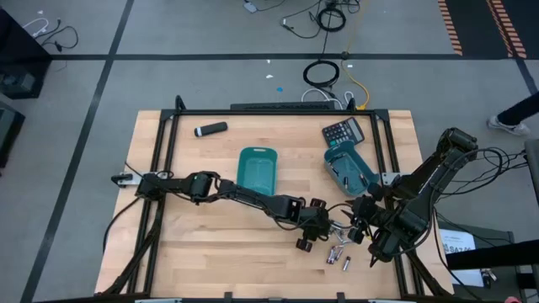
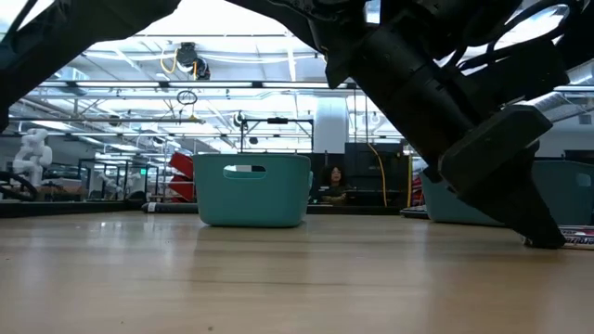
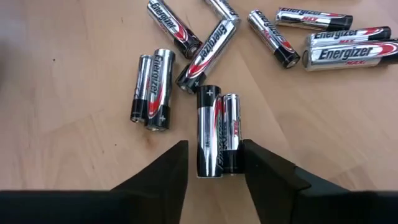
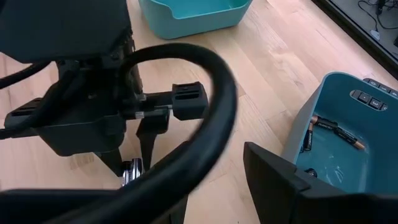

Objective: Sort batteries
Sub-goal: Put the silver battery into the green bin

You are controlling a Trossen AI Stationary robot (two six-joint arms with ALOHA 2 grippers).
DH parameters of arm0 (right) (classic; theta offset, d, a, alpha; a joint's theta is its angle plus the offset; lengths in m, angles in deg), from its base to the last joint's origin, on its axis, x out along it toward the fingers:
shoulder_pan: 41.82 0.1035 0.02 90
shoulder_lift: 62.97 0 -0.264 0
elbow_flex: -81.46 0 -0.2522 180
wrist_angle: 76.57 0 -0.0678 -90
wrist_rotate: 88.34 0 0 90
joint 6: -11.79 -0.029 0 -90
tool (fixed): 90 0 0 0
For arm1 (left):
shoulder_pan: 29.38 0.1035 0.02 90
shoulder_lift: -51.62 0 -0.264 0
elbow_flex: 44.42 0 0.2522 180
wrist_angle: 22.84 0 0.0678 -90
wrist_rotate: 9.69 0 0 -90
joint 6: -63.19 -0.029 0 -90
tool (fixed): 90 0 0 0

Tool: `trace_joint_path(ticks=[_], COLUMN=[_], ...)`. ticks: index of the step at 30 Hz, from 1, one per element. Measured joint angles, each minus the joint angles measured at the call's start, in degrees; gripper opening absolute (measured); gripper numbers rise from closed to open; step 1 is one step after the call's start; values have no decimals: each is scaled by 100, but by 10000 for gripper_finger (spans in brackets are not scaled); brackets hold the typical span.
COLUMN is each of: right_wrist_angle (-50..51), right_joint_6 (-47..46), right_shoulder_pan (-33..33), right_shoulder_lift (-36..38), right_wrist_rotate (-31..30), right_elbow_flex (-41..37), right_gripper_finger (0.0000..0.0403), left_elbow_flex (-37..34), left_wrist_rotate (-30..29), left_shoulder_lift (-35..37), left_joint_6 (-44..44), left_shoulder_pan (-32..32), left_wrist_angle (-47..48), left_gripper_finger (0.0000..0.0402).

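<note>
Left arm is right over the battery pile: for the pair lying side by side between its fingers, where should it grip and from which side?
The left end effector is open, straddling two batteries lying flat and touching on the table. Probably best to come straight down and pinch across the round mid-body, fingers square to the long axis. Since the cells touch, closing now would likely catch both, so shifting over the larger one first seems wiser.

A dark calculator (image 1: 343,131) sits at the far side of the wooden table (image 1: 210,252). A black tube with a white tip (image 1: 210,129) lies well apart from it. Cables (image 1: 324,74) curl on the grey floor (image 1: 168,29) behind.
</note>
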Motion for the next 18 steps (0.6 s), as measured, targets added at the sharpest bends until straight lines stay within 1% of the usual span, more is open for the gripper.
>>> trace_joint_path(ticks=[4, 9, 15, 18], right_wrist_angle=[0, -2, 0, -10], right_joint_6=[0, 0, -26, -28], right_shoulder_pan=[-1, 0, -4, 0], right_shoulder_lift=[2, 2, 2, 2], right_wrist_rotate=[0, 0, 1, 7], right_elbow_flex=[2, 2, 2, 2], right_gripper_finger=[137, 137, 137, 137], left_elbow_flex=[4, 15, 31, 33], left_wrist_rotate=[4, 62, 450, 664], left_shoulder_lift=[0, 4, 26, 28], left_joint_6=[15, 159, 690, 700], left_shoulder_pan=[7, 71, 260, 318], left_wrist_angle=[-1, 150, 521, 593], left_gripper_finger=[185, 189, 189, 189])
